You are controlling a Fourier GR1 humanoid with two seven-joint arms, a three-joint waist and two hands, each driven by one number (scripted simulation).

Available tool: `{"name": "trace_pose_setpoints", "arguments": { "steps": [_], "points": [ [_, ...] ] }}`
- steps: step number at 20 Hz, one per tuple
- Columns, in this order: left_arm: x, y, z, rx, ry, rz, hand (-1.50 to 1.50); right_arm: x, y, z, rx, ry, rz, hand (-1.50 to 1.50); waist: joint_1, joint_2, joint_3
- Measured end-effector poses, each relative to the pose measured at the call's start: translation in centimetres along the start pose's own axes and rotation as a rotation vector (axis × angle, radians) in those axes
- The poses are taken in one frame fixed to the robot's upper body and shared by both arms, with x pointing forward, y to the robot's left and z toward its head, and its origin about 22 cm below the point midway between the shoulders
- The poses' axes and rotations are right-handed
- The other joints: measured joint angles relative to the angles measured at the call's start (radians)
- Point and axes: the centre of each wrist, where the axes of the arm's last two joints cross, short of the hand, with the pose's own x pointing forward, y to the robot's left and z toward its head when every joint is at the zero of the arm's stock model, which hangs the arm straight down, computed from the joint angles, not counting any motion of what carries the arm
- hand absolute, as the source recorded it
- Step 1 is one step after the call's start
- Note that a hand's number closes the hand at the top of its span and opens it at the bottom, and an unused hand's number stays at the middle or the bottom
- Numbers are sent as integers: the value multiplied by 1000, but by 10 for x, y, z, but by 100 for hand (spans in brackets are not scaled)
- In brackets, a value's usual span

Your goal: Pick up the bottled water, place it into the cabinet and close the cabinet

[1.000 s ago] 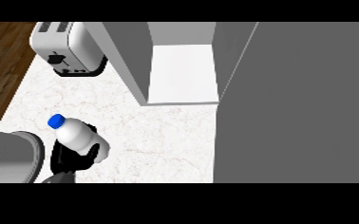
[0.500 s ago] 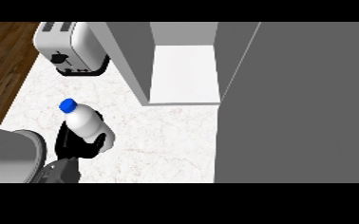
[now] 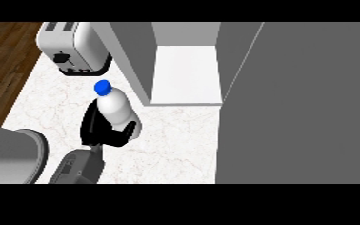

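Head view looked steeply down on a white marbled desk (image 3: 175,138). At the lower left, a grey forearm came in from the near edge, and its black robot hand (image 3: 102,126) was curled round the lower body of a water bottle (image 3: 116,109); which of the two arms this was could not be told. The bottle was white with a blue cap (image 3: 103,86), tilted so the cap pointed toward the far left, and no label or writing could be read on it. It sat left of the cabinet (image 3: 186,74), near the cabinet's left wall but apart from it. The cabinet stood open, showing a pale inner floor, with its grey door (image 3: 295,105) filling the right side. A silver toaster (image 3: 74,47) stood at the far left of the desk, beyond the bottle; no brand mark was legible on it.
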Motion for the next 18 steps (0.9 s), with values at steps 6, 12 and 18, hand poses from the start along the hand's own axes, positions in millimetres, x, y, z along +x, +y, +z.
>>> {"name": "trace_pose_setpoints", "arguments": {
  "steps": [6, 12, 18],
  "points": [
    [9, -59, -22, -3, -8, -41, 150, -2, 2, -3, -4, -13, -24, -150, -7, 2, -1],
    [19, -98, -49, 10, -28, -87, 150, 1, -4, -5, 12, -16, -3, -150, -15, 5, -1],
    [18, -115, -58, 98, -4, -190, 150, 4, -7, -1, 22, -14, -4, -150, -18, -3, 1]
  ]
}}
